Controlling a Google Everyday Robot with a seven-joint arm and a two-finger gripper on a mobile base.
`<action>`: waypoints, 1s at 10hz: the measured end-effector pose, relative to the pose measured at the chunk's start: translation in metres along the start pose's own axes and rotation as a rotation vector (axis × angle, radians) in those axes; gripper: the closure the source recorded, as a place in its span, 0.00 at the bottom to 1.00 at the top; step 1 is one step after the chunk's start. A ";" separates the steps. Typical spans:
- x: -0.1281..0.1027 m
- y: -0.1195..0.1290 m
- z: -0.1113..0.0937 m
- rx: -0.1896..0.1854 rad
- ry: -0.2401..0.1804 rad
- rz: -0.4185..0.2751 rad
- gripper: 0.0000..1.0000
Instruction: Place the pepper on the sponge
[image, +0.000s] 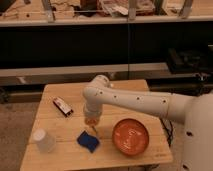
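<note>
It looks like a lab or workshop. Behind the gripper (91, 123), which hangs low over a small wooden table (60, 93), run long dark shelves (75, 69), the top one strewn with loose gear (120, 8).
</note>
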 end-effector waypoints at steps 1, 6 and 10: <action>-0.001 -0.001 0.000 0.002 0.001 -0.002 1.00; -0.006 -0.005 0.000 0.010 0.002 -0.008 1.00; -0.011 -0.009 0.001 0.016 0.002 -0.014 1.00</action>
